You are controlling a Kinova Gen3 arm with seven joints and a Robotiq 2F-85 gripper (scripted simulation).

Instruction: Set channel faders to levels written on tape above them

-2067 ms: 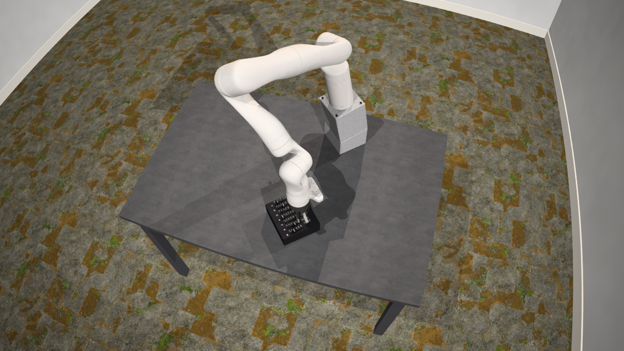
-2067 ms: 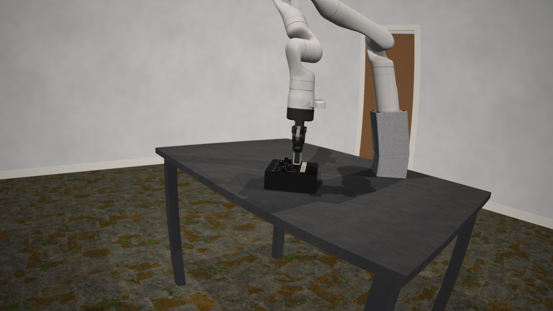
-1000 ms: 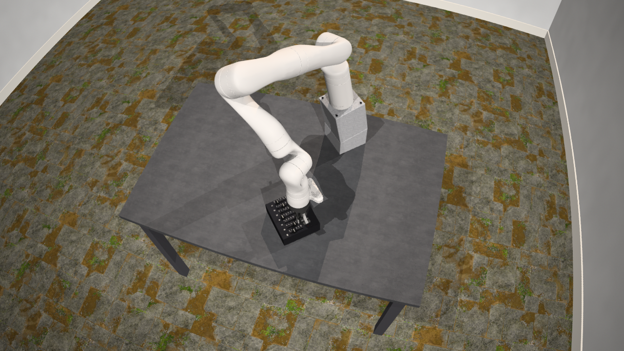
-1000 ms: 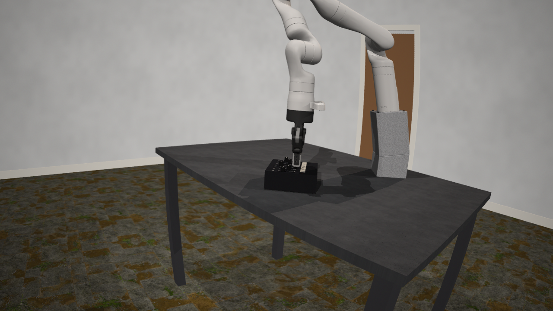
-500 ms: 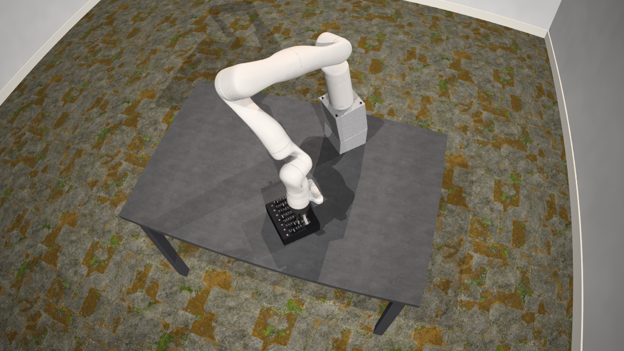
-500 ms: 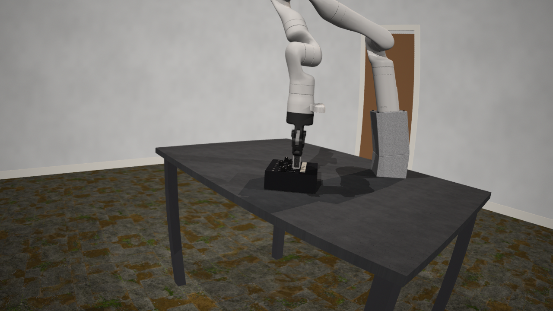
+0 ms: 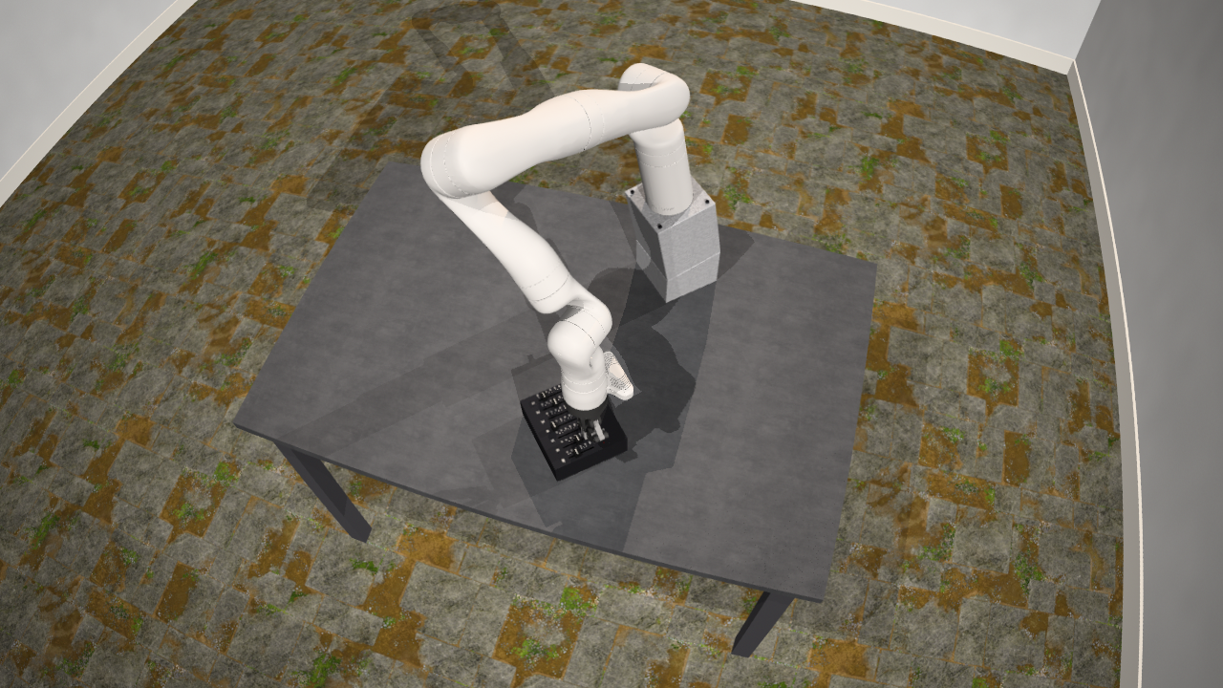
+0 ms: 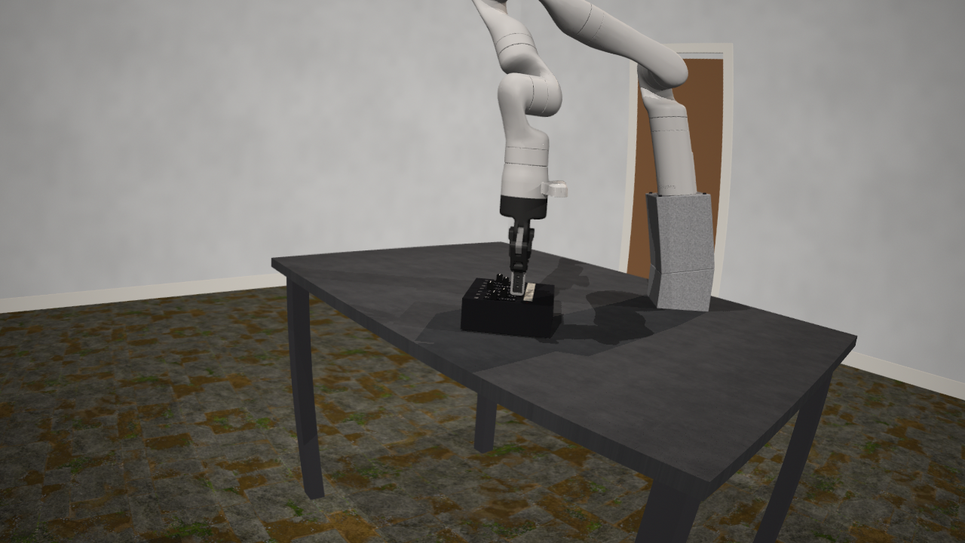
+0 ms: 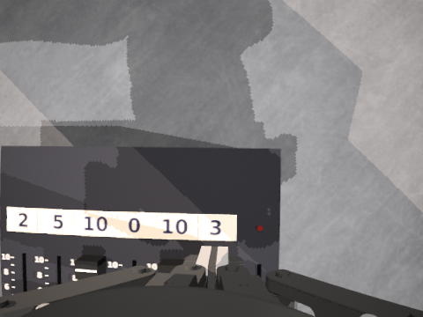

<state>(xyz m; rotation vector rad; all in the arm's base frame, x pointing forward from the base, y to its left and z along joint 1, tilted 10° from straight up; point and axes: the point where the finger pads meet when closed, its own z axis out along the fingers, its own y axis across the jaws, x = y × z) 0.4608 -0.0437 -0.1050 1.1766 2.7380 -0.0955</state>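
Six levels on tape (image 8: 529,291) (image 9: 121,224)
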